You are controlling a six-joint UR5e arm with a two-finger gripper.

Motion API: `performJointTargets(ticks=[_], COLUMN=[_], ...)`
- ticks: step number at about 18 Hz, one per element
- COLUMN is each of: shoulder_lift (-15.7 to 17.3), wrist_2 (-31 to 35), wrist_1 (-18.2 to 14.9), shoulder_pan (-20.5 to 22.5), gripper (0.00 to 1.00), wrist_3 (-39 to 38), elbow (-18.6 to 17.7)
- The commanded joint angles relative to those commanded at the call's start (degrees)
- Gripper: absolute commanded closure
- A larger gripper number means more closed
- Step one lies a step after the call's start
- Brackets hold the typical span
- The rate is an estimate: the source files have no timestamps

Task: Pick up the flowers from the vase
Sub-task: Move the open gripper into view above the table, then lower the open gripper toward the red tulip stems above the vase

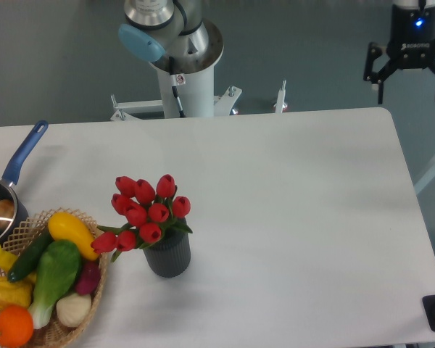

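Only one view, the fixed cam, so here goes: tool is up at the far right corner, off past the worktop edge, fingers spread wide w/ nothing between them, blue light on its body. Flowers sit in the vase near the front left, well apart from the tool, red buds leaning out toward the basket of veg just beside. Pot w/ blue handle further left, arm base at the back. Step in hand looks like the approach, grasp not yet begun. To do it well, I'd say: cross over high, line up above the bunch, come straight down w/ fingers wide enough to straddle the stems below the buds, not the buds themselves. Close gently, pull straight up so the vase doesn't tip or ride along. Watch the basket side, it's tight there.
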Motion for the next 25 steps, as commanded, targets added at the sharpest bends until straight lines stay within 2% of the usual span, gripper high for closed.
performJointTargets(ticks=[2,6,11,14,19,22,25], shoulder_lift=[-0.2,-0.8,-0.6,-1.1,-3.3,-4.9,-6.8], wrist_2=[-0.7,-6.8,-7.2,-7.1,-8.1,-11.8,-18.1], wrist_1=[0.2,0.2,0.6,0.6,1.1,1.2,1.3], shoulder_pan=[0.7,1.1,-0.4,-3.8,-11.5,-14.8,-16.3], gripper=[0.00,0.00,0.00,0.00,0.00,0.00,0.00], wrist_3=[-1.4,-2.0,-1.6,-1.4,-1.4,-1.7,-0.5], elbow=[-0.4,-0.7,-4.9,-6.2,-5.7,-6.1,-6.7])
